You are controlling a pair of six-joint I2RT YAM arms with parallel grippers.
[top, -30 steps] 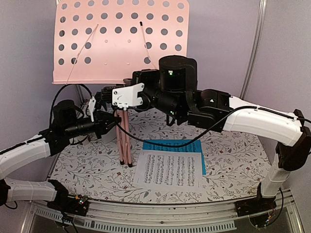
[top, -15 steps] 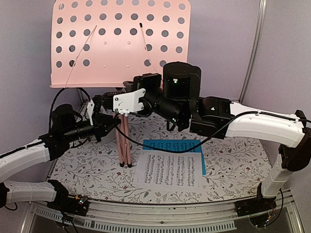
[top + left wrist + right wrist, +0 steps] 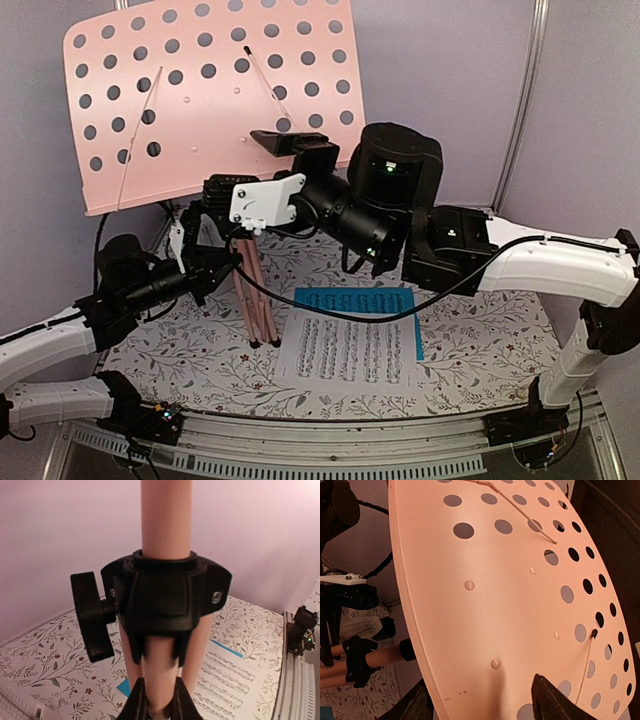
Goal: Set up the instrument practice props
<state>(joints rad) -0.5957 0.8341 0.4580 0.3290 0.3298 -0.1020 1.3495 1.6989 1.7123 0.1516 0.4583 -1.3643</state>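
The pink music stand's perforated desk (image 3: 210,100) stands high at the back left, tilted, on its pink legs (image 3: 252,295). My left gripper (image 3: 222,262) is shut on the stand's pole (image 3: 165,515); its fingertips (image 3: 136,702) pinch a leg just below the black collar (image 3: 165,595). My right gripper (image 3: 278,150) is open at the desk's lower right edge. Its jaws stand apart on either side of the desk (image 3: 510,605), not pressing it. A white music sheet (image 3: 350,350) lies flat on the table, over a bright blue sheet (image 3: 400,300).
A floral mat (image 3: 470,340) covers the table. A black cable (image 3: 330,312) hangs from the right arm above the sheets. The stand's clamp knob (image 3: 92,617) juts out to the left. A purple wall and a metal post (image 3: 525,90) close the back.
My right gripper has opened and let go of the desk. The desk has swung left and downward and now sits more tilted. The left gripper still holds the pole.
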